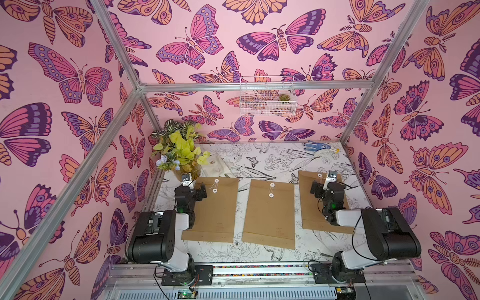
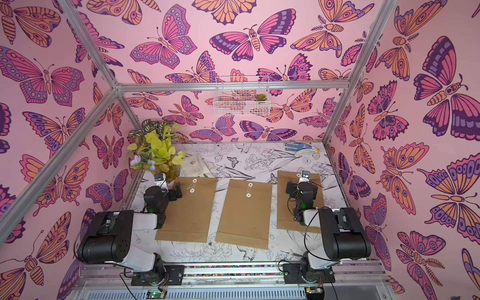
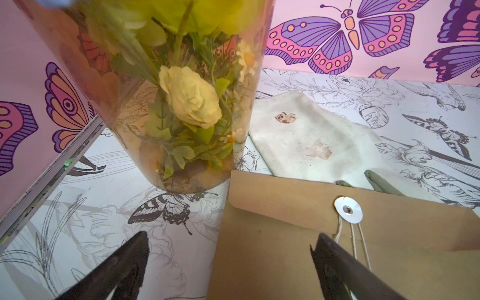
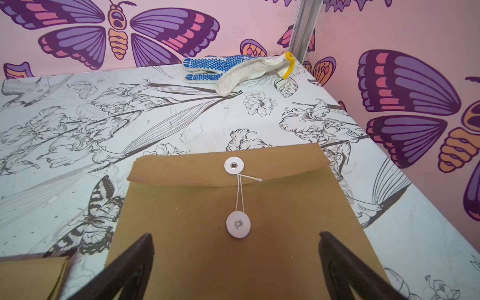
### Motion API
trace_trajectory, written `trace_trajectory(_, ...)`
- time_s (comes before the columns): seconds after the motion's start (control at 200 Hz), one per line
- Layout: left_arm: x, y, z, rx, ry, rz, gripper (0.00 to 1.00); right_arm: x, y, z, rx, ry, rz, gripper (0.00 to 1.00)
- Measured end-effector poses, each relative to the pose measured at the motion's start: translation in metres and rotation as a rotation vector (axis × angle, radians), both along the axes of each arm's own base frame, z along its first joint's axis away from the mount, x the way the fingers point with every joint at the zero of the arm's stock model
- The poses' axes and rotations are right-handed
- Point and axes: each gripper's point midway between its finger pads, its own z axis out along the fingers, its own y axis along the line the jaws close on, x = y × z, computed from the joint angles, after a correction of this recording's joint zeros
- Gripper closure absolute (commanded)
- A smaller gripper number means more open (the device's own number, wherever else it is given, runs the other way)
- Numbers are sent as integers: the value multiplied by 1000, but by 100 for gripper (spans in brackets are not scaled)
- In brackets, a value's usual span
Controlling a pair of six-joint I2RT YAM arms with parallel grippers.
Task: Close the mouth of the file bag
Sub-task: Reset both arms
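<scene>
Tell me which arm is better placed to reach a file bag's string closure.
Right, probably: the right gripper hangs open over the right bag, discs centred ahead. The left gripper straddles the left bag's edge beside the vase.

The printed table (image 1: 275, 159) carries three file bags (image 1: 270, 213), a flower vase (image 3: 181, 145), a cloth (image 1: 218, 166) and a glove (image 1: 319, 150).

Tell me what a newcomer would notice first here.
Pink butterfly wallpaper covering every wall hits first. On the flower-print table lie three brown string-tie file bags side by side, the left file bag, middle file bag and right file bag, with the open left gripper and right gripper above the outer two. A vase of yellow flowers fills the far left corner, a blue-dotted work glove the far right.
</scene>
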Motion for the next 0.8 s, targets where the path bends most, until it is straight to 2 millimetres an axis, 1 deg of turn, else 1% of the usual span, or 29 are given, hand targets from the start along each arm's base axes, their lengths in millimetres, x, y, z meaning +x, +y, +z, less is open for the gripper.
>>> trace_trajectory(0.361, 1, 0, 2, 1, -9, -1, 0, 0, 1, 0, 0, 1, 9, 1)
trace_trajectory(0.631, 1, 0, 2, 1, -10, 0, 0, -2, 7, 0, -22, -13, 35, 1)
trace_trajectory(0.801, 1, 0, 2, 1, -11, 0, 0, -2, 6, -1, -23, -5, 30, 1)
